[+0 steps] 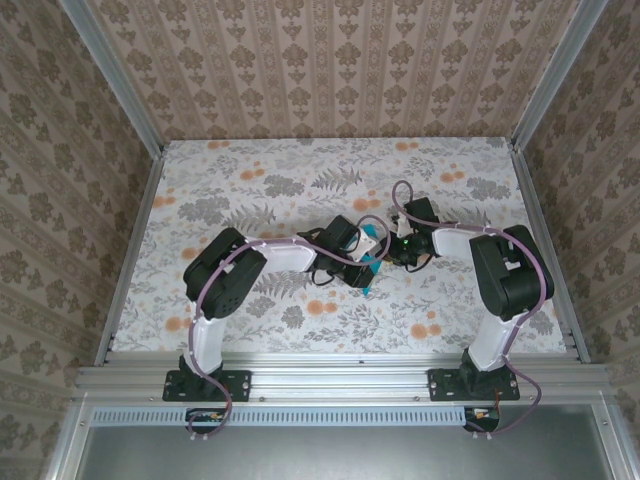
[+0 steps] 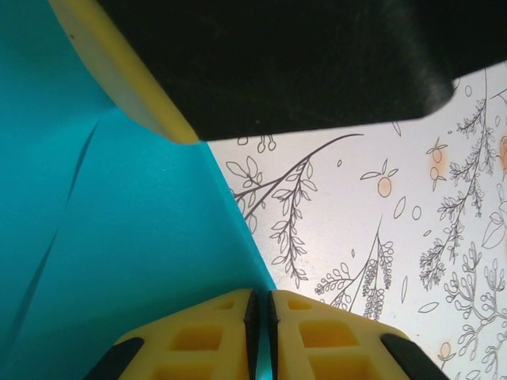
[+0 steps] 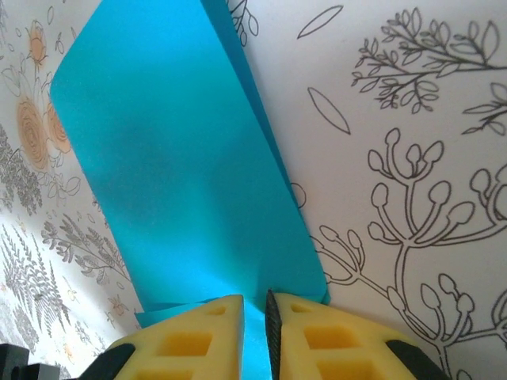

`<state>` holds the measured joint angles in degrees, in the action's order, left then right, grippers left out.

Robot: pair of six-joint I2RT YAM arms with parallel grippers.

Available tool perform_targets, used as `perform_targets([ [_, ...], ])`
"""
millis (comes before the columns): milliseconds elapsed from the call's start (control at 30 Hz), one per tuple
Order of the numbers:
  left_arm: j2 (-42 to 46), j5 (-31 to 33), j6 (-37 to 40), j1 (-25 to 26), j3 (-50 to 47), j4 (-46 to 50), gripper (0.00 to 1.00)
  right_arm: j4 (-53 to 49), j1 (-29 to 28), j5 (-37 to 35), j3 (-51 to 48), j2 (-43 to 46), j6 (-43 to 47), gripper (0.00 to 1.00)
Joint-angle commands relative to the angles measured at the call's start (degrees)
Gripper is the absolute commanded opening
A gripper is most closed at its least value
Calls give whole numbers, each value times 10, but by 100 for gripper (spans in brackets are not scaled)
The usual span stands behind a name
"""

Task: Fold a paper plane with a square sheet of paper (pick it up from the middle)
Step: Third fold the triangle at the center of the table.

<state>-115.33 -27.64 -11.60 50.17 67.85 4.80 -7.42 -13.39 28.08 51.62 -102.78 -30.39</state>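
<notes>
Over the table (image 1: 250, 190), left hand (image 2: 260, 317) and right hand (image 3: 253, 317) pinch the paper (image 3: 182, 158).

Folded over and creased, the teal-blue square sheet of paper (image 1: 372, 268) is near the centre of the table (image 1: 250, 170).

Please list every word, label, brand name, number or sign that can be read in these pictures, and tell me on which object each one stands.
There are none to read. The thin teal-blue sheet of paper is plain. The white table surface and the beige wallpaper carry only printed flowers and ornaments. The yellow fingers of the left gripper show no marks.
</notes>
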Motion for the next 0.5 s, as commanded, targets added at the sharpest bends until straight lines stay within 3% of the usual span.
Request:
perform_targets([
  [0, -14, 69, 40, 6, -29, 43, 15, -12, 9, 20, -23, 12, -21, 21],
  [467, -19, 112, 78, 23, -40, 63, 15, 120, 13, 110, -121, 87, -144, 16],
])
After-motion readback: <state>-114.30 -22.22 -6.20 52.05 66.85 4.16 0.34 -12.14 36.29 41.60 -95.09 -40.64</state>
